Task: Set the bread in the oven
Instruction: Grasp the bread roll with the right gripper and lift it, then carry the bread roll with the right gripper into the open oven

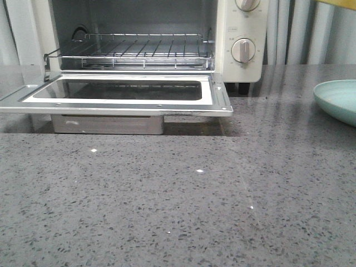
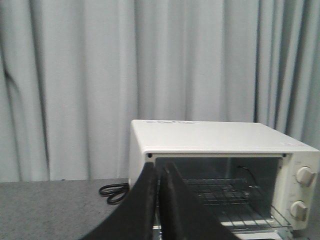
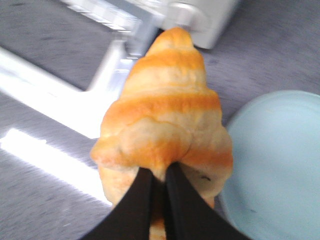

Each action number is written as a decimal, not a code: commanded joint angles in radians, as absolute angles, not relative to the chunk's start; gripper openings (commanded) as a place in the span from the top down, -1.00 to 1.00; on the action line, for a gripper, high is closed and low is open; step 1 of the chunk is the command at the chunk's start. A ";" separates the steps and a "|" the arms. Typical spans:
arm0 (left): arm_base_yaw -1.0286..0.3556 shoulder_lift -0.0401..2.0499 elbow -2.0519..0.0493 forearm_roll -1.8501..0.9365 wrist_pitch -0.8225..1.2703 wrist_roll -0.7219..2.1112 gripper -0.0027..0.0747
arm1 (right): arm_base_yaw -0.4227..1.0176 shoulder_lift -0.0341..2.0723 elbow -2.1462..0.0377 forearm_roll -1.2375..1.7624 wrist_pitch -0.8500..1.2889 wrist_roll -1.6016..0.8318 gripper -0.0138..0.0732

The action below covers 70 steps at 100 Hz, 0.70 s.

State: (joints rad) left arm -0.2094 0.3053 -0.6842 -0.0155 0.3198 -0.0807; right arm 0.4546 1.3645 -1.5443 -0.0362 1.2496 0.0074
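Observation:
The bread (image 3: 162,120), golden-brown with orange ridges, fills the right wrist view, its tapered end toward the oven (image 3: 200,20). My right gripper (image 3: 159,175) is shut on its wide end and holds it above the counter, beside the plate. In the front view the cream-white oven (image 1: 239,39) stands with its door (image 1: 119,92) dropped flat and its wire rack (image 1: 133,53) bare; neither gripper shows there, and only an edge of the bread, at the top right corner. My left gripper (image 2: 159,172) is shut with nothing in it, up at the height of the oven (image 2: 210,137), in front of the oven's opening.
A pale blue plate (image 1: 339,100) (image 3: 277,165) sits on the grey speckled counter (image 1: 178,211) to the right of the oven. A metal crumb tray (image 1: 108,123) lies under the open door. A black cable (image 2: 114,191) coils by the oven's left side, with curtains behind.

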 commanded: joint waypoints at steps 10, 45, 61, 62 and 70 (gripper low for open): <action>-0.152 0.320 -0.717 -0.072 0.258 -0.089 0.99 | 0.615 1.348 -1.592 -0.061 1.309 -0.007 0.83; -0.156 0.320 -0.717 -0.074 0.277 -0.088 0.99 | 0.790 1.464 -1.625 -0.215 1.250 -0.007 0.83; -0.156 0.320 -0.717 -0.074 0.298 -0.088 0.99 | 0.805 1.562 -1.740 -0.272 1.249 -0.018 0.83; -0.156 0.320 -0.717 -0.074 0.299 -0.088 0.99 | 0.805 1.572 -1.752 -0.272 1.249 -0.025 0.83; -0.156 0.320 -0.717 -0.074 0.305 -0.087 0.99 | 0.805 1.620 -1.819 -0.292 1.249 -0.035 0.83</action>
